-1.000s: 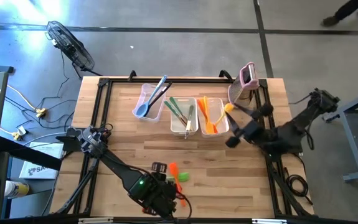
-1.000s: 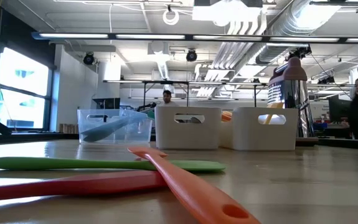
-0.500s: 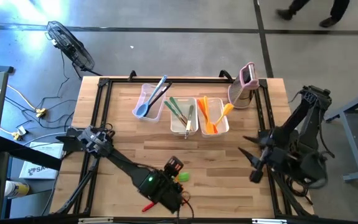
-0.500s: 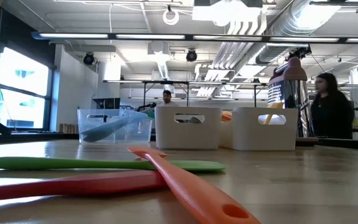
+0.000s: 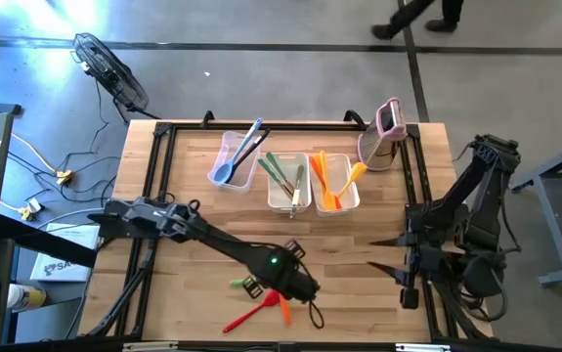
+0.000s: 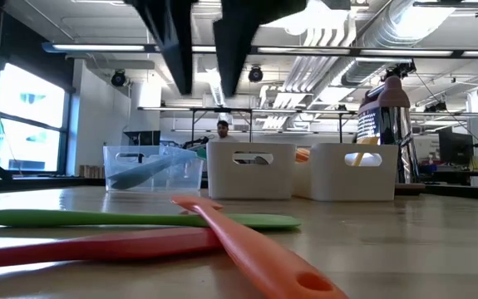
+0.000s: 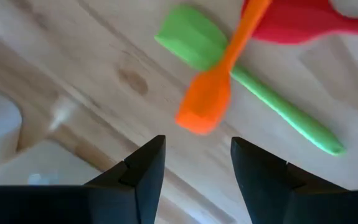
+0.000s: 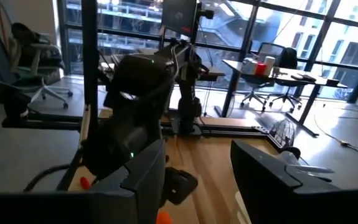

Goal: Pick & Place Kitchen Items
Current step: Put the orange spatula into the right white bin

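Loose spatulas at the table's near edge, others sorted in tubs.
An orange spatula (image 7: 213, 93) lies across a green one (image 7: 241, 68) and a red one (image 5: 246, 316); a blue spoon (image 5: 234, 159) leans far left.

You look straight down from high up and see the whole table (image 5: 359, 235). Your low camera sits right on the tabletop, looking across at three spatulas (image 6: 247, 241) close up. The left wrist camera looks down on those same spatulas. The right wrist camera faces across toward the left arm (image 8: 132, 118).
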Available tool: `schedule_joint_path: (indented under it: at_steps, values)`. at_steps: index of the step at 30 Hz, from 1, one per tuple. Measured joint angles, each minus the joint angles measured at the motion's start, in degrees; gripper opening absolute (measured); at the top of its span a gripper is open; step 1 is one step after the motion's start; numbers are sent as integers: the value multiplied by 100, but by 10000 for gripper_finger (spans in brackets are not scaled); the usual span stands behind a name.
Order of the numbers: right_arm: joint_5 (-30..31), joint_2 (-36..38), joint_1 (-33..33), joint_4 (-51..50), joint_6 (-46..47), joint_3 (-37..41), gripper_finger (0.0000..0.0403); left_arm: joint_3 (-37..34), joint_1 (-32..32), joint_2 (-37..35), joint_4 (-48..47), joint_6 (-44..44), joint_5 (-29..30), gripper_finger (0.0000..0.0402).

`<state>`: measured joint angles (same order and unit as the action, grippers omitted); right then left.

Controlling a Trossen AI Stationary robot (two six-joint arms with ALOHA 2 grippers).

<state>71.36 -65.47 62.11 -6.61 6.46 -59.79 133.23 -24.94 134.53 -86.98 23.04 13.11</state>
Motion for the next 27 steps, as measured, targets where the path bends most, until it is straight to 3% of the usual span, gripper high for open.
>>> schedule_joint_path:
  at_steps: [14, 27]
  values:
    - [-778, -2, -588, -1140, 1000, 2, 174, 34, 211, 717, 531, 871, -686, 177]
    - [-1850, -20, -1042, -1278, 1351, 2, 174, 4, 244, 1047, 353, 1124, -908, 177]
